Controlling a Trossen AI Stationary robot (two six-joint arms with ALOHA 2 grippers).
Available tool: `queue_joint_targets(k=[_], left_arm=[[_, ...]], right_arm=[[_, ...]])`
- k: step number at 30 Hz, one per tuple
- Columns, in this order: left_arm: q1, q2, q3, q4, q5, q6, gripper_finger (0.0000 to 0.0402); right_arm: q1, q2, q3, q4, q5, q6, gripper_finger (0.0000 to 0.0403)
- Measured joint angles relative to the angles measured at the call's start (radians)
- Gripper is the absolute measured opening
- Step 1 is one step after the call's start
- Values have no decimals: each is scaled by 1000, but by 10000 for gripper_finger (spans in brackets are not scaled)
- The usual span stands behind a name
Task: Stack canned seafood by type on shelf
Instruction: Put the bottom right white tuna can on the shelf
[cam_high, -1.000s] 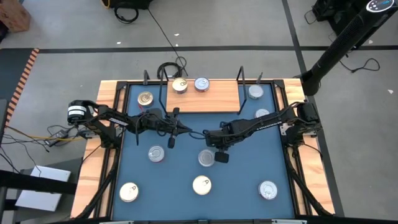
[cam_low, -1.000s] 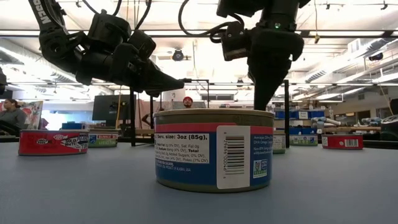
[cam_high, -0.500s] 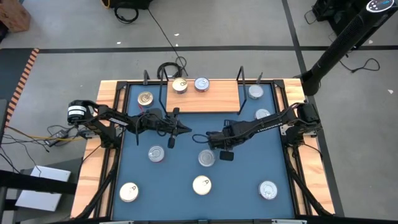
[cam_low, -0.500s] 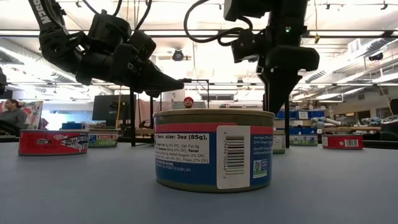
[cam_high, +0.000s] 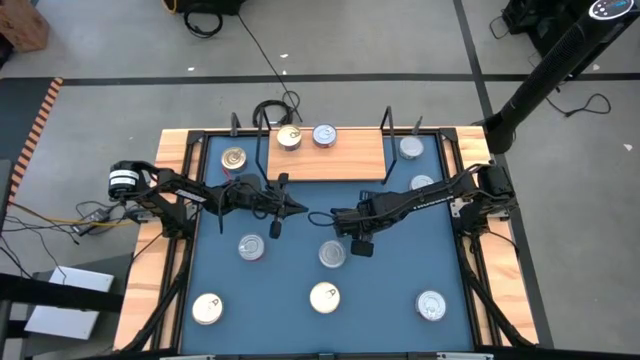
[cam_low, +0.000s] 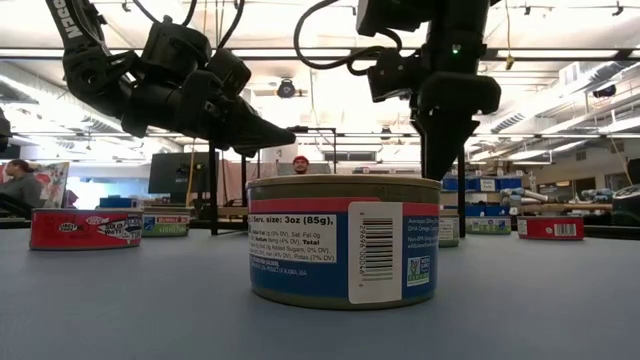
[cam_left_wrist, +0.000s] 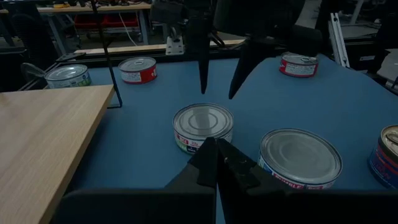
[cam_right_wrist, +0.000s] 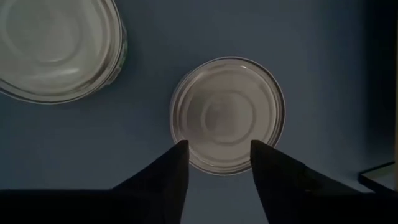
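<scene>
Above the centre tin (cam_high: 332, 254) on the blue counter (cam_high: 400, 270), well short of the shelf (cam_high: 325, 157), right end effector (cam_high: 343, 222) hangs with fingers parted, holding nothing. Step: approach to grasp. Next move calls for descent, fingers straddling the rim. Left end effector (cam_high: 297, 208) waits nearby, pinched empty (two tins already shelved).

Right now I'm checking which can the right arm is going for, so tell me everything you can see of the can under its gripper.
The can is a small, round, flat tin with a plain silver lid of pressed rings. It stands upright on the blue table near the middle, nothing stacked on it. The right gripper hangs above it, fingers open, not touching. Another can sits apart beside it.
</scene>
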Motion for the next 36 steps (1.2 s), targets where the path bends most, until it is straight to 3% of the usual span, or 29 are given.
queue_joint_targets(k=[9, 15, 21, 28, 36], left_arm=[[0, 0, 0, 0, 0, 0, 6], [0, 0, 0, -1, 0, 0, 6], [0, 0, 0, -2, 0, 0, 6], [0, 0, 0, -7, 0, 1, 6], [0, 0, 0, -10, 0, 0, 6]], right_arm=[[-32, 0, 0, 58, -8, 46, 199], [-100, 0, 0, 50, -9, 30, 186], [-167, 0, 0, 41, -59, -6, 132], [-175, 0, -2, -46, -111, -80, 14], [-128, -1, -110, -45, -76, -11, 5]])
